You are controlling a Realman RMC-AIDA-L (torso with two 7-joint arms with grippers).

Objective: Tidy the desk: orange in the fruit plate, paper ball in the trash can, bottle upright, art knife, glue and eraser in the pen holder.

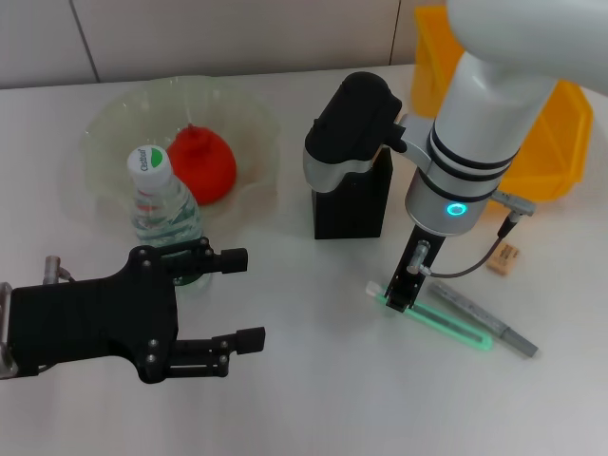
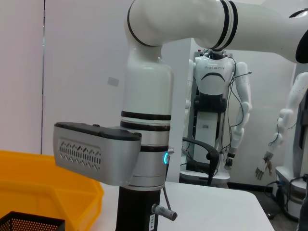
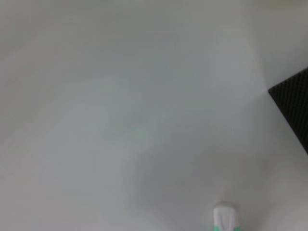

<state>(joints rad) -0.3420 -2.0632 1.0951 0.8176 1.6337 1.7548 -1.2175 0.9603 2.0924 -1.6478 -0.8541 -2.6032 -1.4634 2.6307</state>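
Green glue stick lies flat by the pen holder

Green and white, the glue stick (image 1: 432,318) lies flat on the white desk (image 1: 313,399), just in front of the black pen holder (image 1: 353,204), with the grey art knife (image 1: 480,314) alongside it. The right gripper (image 1: 403,290) hangs over the stick's near end; whether its fingers are spread or pressed together I cannot tell. The stick looks light, stiff and smooth, so it would likely roll or slip; a pinch across its middle seems safest. The left gripper (image 1: 237,299) waits with fingers spread near the upright bottle (image 1: 161,204). The eraser (image 1: 504,258) sits apart, near the yellow bin (image 1: 551,161).
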